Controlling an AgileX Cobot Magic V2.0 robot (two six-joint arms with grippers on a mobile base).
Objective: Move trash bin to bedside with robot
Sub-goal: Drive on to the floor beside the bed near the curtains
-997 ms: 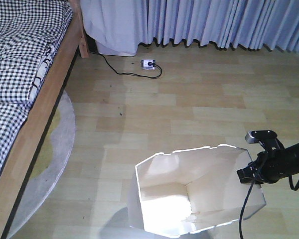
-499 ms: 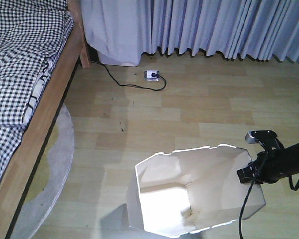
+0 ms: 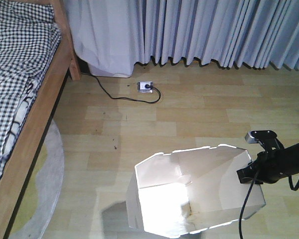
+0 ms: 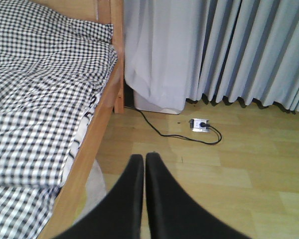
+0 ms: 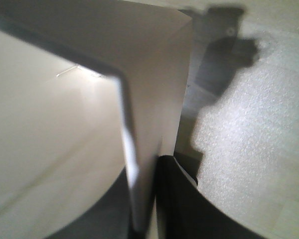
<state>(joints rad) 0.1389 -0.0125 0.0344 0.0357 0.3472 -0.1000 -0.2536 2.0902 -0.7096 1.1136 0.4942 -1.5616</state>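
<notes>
The trash bin [image 3: 209,174], white with an angular rim and cream inside, is held up off the wooden floor at the bottom centre of the front view. My right gripper [image 3: 246,175] is shut on its right rim. In the right wrist view the bin's wall [image 5: 154,74] runs between the black fingers of that gripper [image 5: 147,199]. The bed [image 3: 20,74], with checked bedding and a light wooden frame [image 3: 37,119], fills the left side, well apart from the bin. My left gripper [image 4: 144,160] is shut with nothing in it, hanging over the floor beside the bed frame [image 4: 97,129].
A white power strip [image 3: 146,86] with a black cord [image 3: 114,95] lies on the floor near the grey curtains [image 3: 214,30]. A round grey rug [image 3: 50,169] sticks out from under the bed. Bare wooden floor lies between bin and bed.
In the front view the floor, power strip and curtains have slid downwards and the bed has shifted left. The bin and my right gripper keep the same place in the frame.
</notes>
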